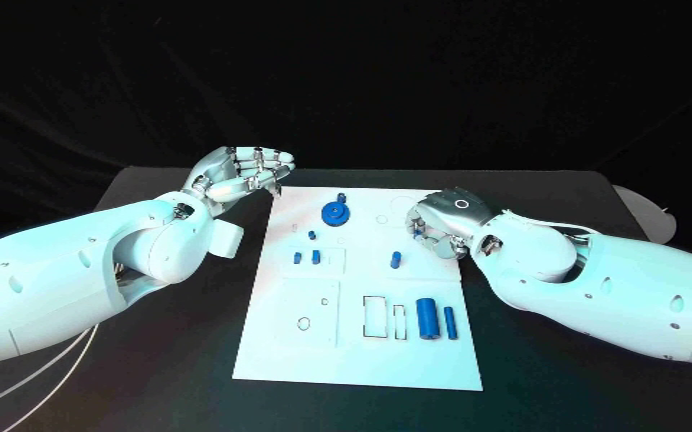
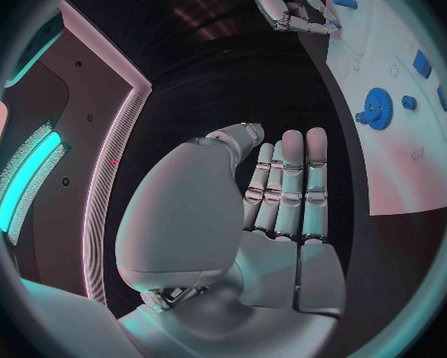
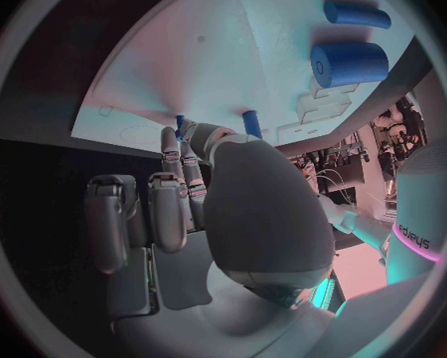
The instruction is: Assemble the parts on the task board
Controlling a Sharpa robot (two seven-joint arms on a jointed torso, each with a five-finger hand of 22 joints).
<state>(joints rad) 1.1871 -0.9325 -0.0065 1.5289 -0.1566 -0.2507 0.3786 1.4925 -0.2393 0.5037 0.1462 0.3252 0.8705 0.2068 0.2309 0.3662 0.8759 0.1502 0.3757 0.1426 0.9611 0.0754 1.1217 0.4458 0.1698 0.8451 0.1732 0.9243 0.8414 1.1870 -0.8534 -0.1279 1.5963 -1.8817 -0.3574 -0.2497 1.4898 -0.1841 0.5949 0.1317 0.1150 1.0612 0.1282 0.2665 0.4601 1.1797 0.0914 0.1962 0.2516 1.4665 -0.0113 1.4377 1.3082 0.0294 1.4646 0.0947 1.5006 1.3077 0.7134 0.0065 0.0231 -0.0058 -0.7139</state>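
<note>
Fingers of my right hand [image 1: 450, 220] curl down over the task board [image 1: 361, 352] at its right edge, tips close to a small blue peg [image 3: 251, 122]; most likely they pinch something. I judge this the grasp of a part, the fingers already closed on one piece. Left hand [image 1: 242, 174] hovers off the board's far left corner, fingers loosely bent, holding nothing. Outward lie the blue gear [image 1: 335, 214], short pegs [image 1: 313, 256], and the thick cylinder [image 1: 428, 317] beside a thinner pin [image 1: 451, 324].
</note>
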